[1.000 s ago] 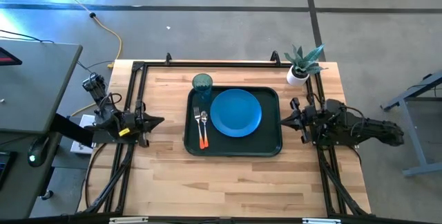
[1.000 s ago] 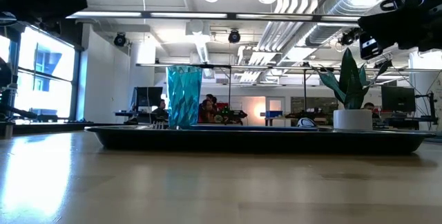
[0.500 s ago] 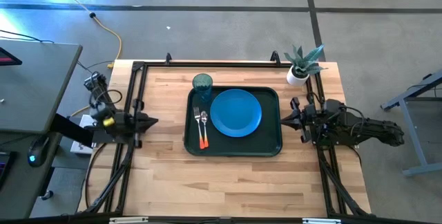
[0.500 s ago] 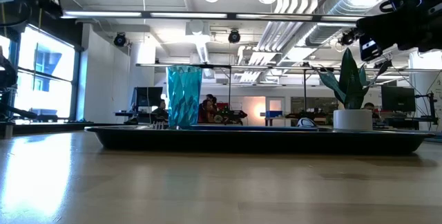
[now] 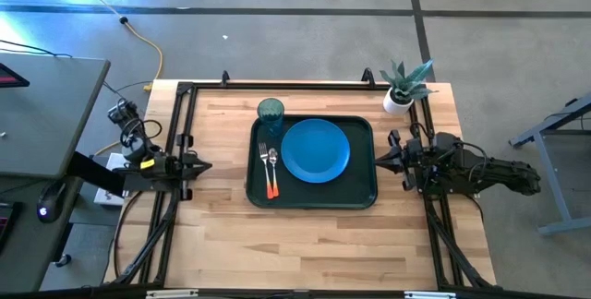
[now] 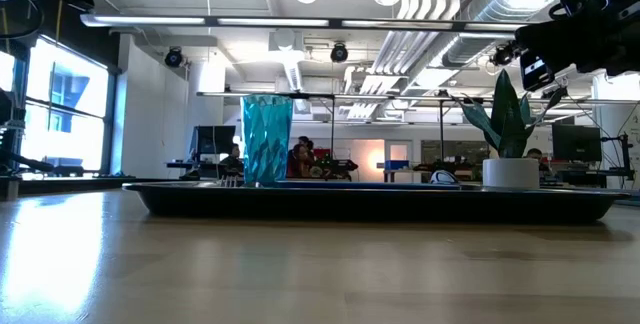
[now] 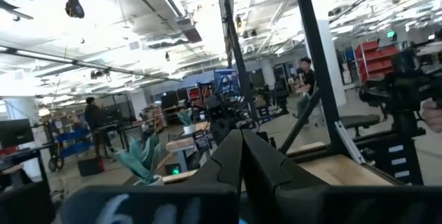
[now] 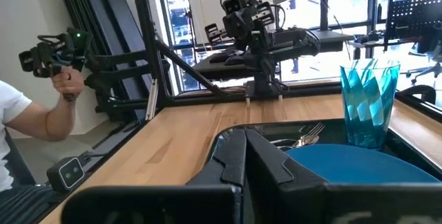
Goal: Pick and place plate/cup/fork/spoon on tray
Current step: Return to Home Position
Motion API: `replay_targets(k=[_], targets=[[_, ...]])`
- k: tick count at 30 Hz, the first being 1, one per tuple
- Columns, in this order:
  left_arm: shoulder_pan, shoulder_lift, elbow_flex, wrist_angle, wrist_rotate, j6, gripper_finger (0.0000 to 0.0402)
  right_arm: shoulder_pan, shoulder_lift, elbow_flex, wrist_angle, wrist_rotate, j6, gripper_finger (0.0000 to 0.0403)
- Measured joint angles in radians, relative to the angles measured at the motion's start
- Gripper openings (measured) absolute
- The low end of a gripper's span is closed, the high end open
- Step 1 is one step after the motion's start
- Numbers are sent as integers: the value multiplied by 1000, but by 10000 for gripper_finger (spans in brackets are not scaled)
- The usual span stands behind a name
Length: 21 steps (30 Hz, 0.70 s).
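The dark green tray (image 5: 362, 195) lies at the middle of the table. On it lie the blue plate (image 5: 316, 149) and, left of the plate, the fork (image 5: 264, 163) and the spoon (image 5: 273, 168) side by side, orange handles toward the near edge. The teal cup (image 5: 270, 110) stands upright at the tray's far left corner; it also shows in the low view (image 6: 266, 140) and the right wrist view (image 8: 368, 101). My left gripper (image 5: 209, 165) is shut and empty at the table's left edge. My right gripper (image 5: 377, 161) is shut and empty at the tray's right side.
A white pot with a green plant (image 5: 403, 89) stands at the table's far right corner. A black frame rail (image 5: 277, 84) runs along the far edge and down both sides. A person's hand (image 8: 59, 117) holding a controller shows beyond the table's near edge.
My left gripper has drawn back a little toward the table's left edge, away from the tray. The things on the tray and my right arm have kept still.
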Motion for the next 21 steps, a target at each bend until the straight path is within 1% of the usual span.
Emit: replay_targets(k=[5,9,15,19,21], targets=[[86,0,0,-38,83,-60,0,0,0,0,-1,0,0,0],[171,0,0,-101,120,-150,0,0,0,0,-1,0,-3,0],[285,0,0,-113,224,-234,0,0,0,0,-2,0,-3,0],[319,0,0,-133,223,-295,0,0,0,0,-2,0,-3,0],[321,0,0,-153,183,-319,0,0,0,0,-2,0,-3,0]])
